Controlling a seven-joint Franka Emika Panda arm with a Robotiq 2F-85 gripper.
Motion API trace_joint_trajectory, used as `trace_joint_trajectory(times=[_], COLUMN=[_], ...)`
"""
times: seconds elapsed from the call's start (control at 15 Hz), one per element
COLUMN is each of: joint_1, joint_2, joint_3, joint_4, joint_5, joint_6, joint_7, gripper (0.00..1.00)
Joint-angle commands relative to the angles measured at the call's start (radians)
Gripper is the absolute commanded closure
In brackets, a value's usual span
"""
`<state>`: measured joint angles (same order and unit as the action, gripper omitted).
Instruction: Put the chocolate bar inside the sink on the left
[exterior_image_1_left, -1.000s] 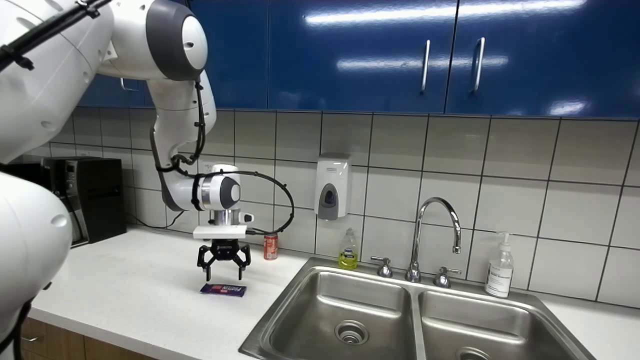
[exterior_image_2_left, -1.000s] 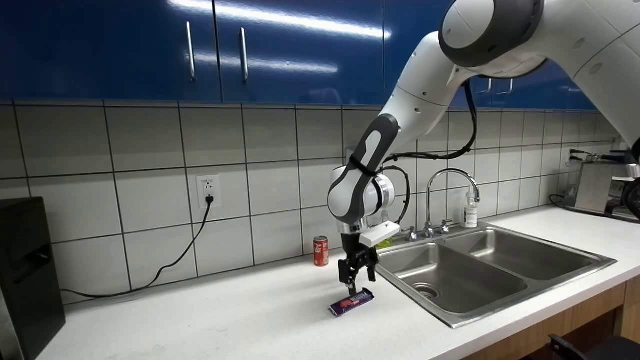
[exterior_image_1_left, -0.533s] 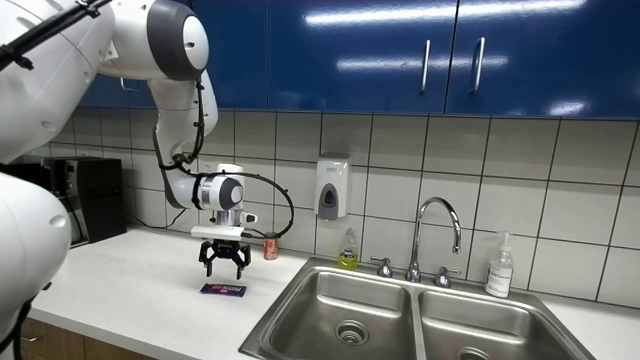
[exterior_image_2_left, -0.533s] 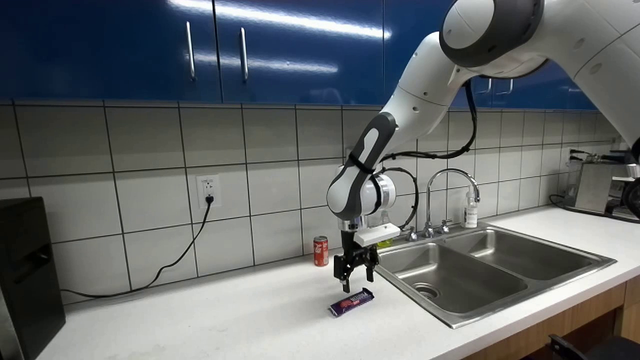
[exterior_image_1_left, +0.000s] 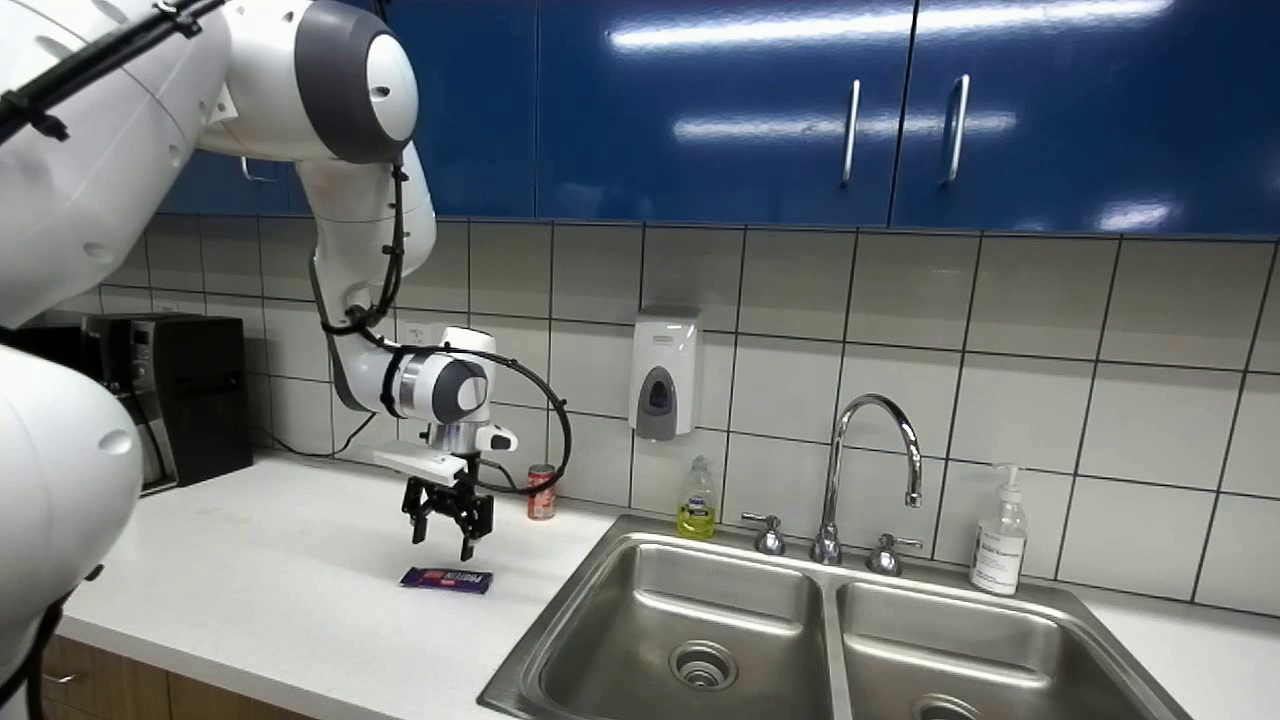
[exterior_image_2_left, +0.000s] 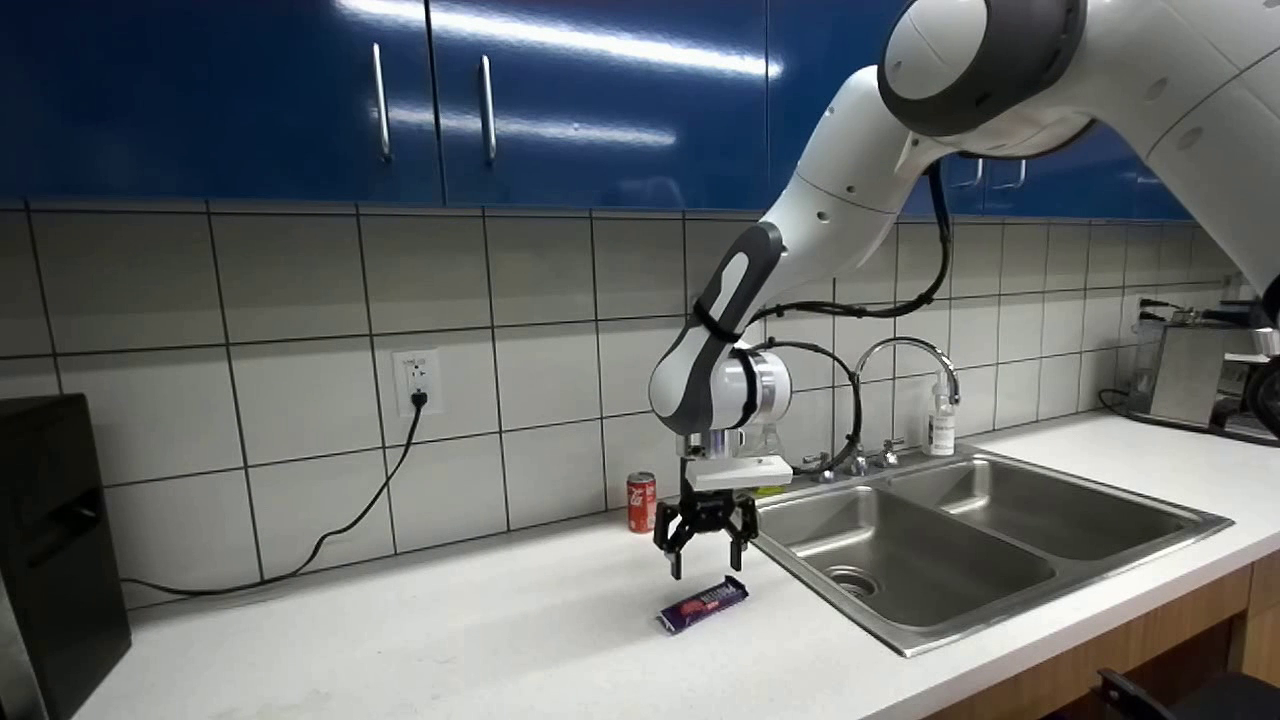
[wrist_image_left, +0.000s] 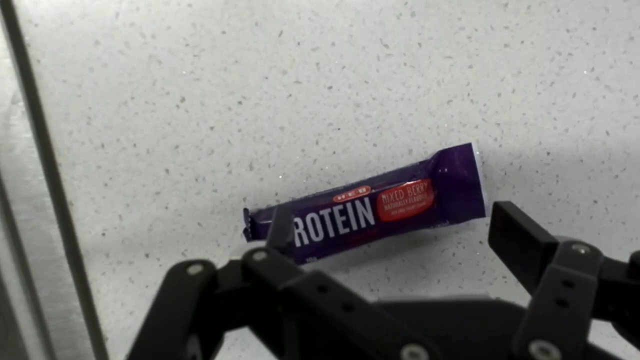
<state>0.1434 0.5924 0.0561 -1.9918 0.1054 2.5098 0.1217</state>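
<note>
The gripper is twisted and at the same height as before, but the chocolate bar stays put. The gripper's jaws are spread wide and hold nothing. In an exterior view, the bar lies flat on the white counter, low and left of the middle, just below the gripper with a gap between. The left sink is at the bottom middle. A red can stands by the tile wall.

The chocolate bar is purple with white lettering and red patches, the worktop white flecked with grey, the sink silver-grey. The end effector is black, the can red, the cabinets blue, the tiles off-white with dark lines.
</note>
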Motion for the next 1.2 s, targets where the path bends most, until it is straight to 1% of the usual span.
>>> trace_joint_trajectory(times=[0.0,0.4,0.6,0.67,0.8,1.13], joint_1=[0.007,0.050,0.087,0.089,0.110,0.134], joint_2=[0.021,0.040,0.047,0.049,0.054,0.070], joint_3=[-0.005,-0.073,-0.114,-0.115,-0.128,-0.131], joint_4=[0.024,0.025,0.021,0.024,0.025,0.035], joint_5=[0.062,0.091,0.096,0.093,0.080,0.064], joint_6=[0.028,0.082,0.099,0.082,0.083,0.072], joint_7=[0.144,0.401,0.542,0.570,0.643,0.757], gripper=[0.00,0.00,0.00,0.00,0.00,0.00])
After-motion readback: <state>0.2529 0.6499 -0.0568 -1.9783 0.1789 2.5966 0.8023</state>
